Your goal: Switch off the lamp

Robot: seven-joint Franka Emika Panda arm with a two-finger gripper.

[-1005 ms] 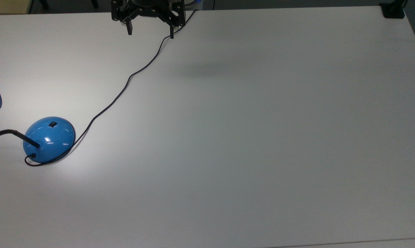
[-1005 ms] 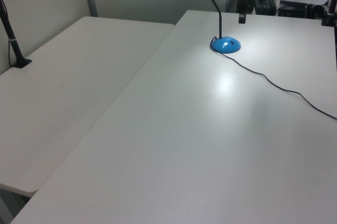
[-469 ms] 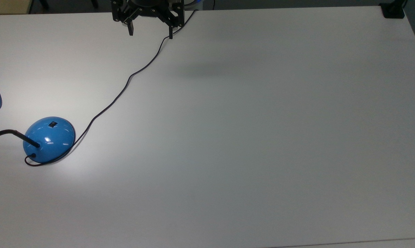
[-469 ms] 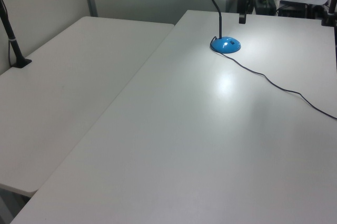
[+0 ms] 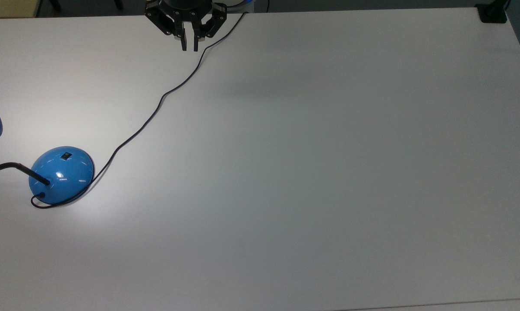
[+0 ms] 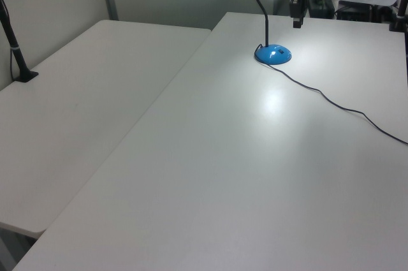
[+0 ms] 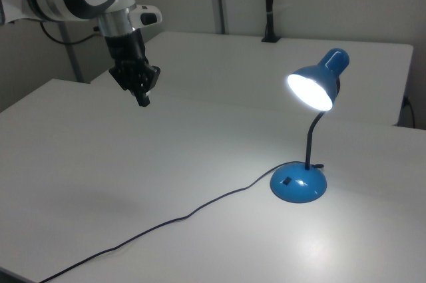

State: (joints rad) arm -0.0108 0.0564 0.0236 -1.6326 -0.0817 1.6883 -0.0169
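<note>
The lamp (image 7: 307,130) stands on the white tabletop (image 5: 311,164) near the top view's left edge, lit, casting a bright patch on the surface beside its base. The blue dome base (image 5: 61,174) carries a small black rocker switch (image 5: 64,156) on its upper face. A thin black neck (image 7: 310,133) rises to the blue shade (image 7: 319,80). The black cord (image 5: 156,110) runs from the base across the tabletop toward the far edge. The gripper (image 5: 190,46) hangs above the far edge of the tabletop, well apart from the lamp; its jaws are drawn together, almost touching, and hold nothing.
</note>
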